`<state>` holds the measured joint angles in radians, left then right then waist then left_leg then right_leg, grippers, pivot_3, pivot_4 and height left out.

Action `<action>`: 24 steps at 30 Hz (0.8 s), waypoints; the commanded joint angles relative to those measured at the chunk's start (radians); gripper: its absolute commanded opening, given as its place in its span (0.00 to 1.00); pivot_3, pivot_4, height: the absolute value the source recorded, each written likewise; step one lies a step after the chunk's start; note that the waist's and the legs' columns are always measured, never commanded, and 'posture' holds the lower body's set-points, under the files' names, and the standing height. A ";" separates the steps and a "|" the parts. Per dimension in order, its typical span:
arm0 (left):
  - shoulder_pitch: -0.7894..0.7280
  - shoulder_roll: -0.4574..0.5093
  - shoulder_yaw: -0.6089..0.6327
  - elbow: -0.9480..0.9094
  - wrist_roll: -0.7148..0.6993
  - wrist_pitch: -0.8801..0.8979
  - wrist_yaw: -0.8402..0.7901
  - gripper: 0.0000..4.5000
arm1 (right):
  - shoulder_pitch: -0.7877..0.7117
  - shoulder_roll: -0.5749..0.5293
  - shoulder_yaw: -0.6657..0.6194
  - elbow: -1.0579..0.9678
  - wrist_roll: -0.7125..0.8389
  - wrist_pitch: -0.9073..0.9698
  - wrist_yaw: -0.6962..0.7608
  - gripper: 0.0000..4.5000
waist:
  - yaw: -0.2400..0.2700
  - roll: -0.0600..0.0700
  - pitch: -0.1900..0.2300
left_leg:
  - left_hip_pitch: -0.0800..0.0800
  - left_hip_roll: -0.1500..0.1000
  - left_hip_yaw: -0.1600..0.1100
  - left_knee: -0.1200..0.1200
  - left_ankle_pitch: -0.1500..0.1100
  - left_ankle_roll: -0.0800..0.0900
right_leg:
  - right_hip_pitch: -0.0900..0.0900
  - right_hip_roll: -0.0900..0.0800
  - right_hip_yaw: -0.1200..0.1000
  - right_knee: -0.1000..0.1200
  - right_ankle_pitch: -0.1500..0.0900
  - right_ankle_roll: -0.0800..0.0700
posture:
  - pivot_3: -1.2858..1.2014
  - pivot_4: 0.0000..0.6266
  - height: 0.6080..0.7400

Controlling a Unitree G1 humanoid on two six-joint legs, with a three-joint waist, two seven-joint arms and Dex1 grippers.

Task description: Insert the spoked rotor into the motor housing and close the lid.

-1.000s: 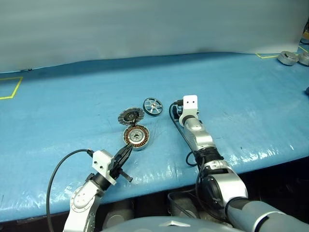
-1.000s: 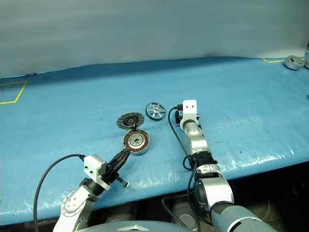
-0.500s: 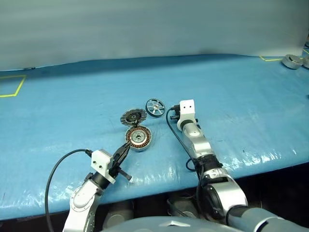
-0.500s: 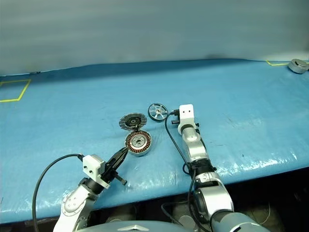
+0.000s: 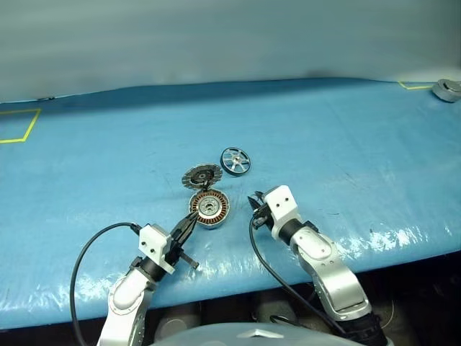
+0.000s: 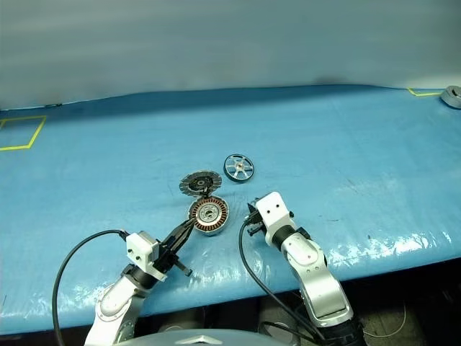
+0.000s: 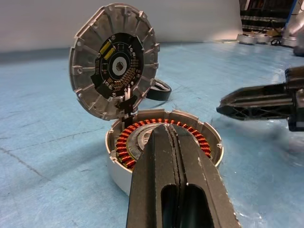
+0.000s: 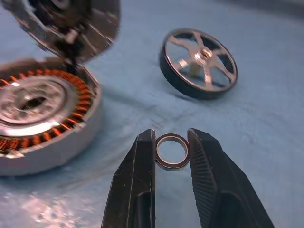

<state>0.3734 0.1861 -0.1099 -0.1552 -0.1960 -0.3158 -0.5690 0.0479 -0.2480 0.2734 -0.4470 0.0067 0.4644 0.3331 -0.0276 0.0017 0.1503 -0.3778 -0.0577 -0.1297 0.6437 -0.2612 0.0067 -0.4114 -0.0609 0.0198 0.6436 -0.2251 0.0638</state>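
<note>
Blue plastic-sheeted table (image 5: pixel 346 137) under a plain grey wall, yellow tape corner marks at the far left and far right edges.

Short round silver-grey motor housing (image 5: pixel 209 207) with copper-orange winding ring sitting open near the front-centre of the table, central hub visible. Flat round ribbed silver lid (image 7: pixel 114 60) with dark circuit-board centre hinged up at the housing's far edge, standing tilted, inner face toward the left wrist camera. Small spoked rotor (image 5: pixel 235 160), dark rim with shiny silver spokes and hub, lying on the sheet just beyond and to the right of the lid, apart from the housing, not inserted.

Left gripper (image 5: pixel 189 220) clenched with nothing in it, black fingers pressed together, tips at the housing's near-left rim; contact impossible to confirm.

Right gripper (image 8: pixel 172 151) just right of the housing, above the sheet, pinching a tiny thin metal ring (image 8: pixel 171 151) edge-on between its two black fingers. Housing and rotor both ahead of it in the right wrist view, rotor further out.

Round silver part (image 5: pixel 448 89) at the table's far right corner, well apart from everything else.
</note>
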 commanded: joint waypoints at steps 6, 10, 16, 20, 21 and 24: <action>0.026 -0.008 0.006 0.027 -0.042 -0.094 -0.011 0.00 | -0.110 0.059 0.122 -0.041 0.010 0.071 0.034 0.15 | 0.008 -0.004 0.004 | -0.001 -0.001 -0.001 0.001 0.000 0.000 | 0.000 -0.001 -0.001 -0.001 0.000 0.000 | 0.52 0.24 1.00; 0.039 -0.011 0.007 0.048 -0.034 -0.118 -0.004 0.00 | -0.150 0.090 0.185 0.017 -0.015 0.070 0.029 0.15 | 0.012 -0.004 0.005 | -0.001 -0.001 -0.001 0.001 -0.001 0.000 | 0.000 -0.001 -0.001 -0.001 0.000 0.000 | 0.52 0.24 1.00; 0.043 -0.006 0.000 0.070 -0.015 -0.131 0.008 0.00 | -0.179 0.104 0.205 0.096 -0.008 0.069 0.049 0.15 | 0.014 -0.004 0.005 | -0.001 -0.001 -0.001 0.002 -0.001 0.000 | 0.000 -0.001 -0.002 -0.001 0.000 0.000 | 0.52 0.24 1.00; 0.042 -0.006 -0.003 0.080 -0.011 -0.139 0.008 0.00 | -0.170 0.108 0.209 0.137 -0.003 0.059 0.055 0.15 | 0.014 -0.004 0.005 | -0.001 -0.001 -0.002 0.002 -0.001 0.000 | 0.000 0.000 -0.002 -0.001 0.000 0.000 | 0.52 0.24 1.00; 0.042 -0.006 -0.004 0.082 -0.011 -0.141 0.008 0.00 | -0.169 0.110 0.208 0.146 -0.002 0.056 0.054 0.15 | 0.014 -0.004 0.005 | -0.001 -0.001 -0.002 0.002 -0.001 0.000 | 0.000 0.000 -0.002 -0.001 0.000 0.000 | 0.52 0.24 1.00; 0.042 -0.007 -0.009 0.087 -0.012 -0.145 0.005 0.00 | -0.167 0.118 0.202 0.169 0.001 0.052 0.050 0.15 | 0.013 -0.004 0.005 | -0.001 -0.001 -0.002 0.002 -0.001 0.000 | 0.000 0.000 -0.002 -0.001 0.000 0.000 | 0.52 0.24 1.00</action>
<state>0.4136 0.1806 -0.1095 -0.0703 -0.2120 -0.4300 -0.5648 -0.1172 -0.1449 0.4795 -0.2752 -0.0010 0.5314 0.3845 -0.0143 -0.0023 0.1555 -0.3789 -0.0586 -0.1313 0.6453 -0.2624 0.0066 -0.4113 -0.0613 0.0178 0.6429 -0.2249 0.0636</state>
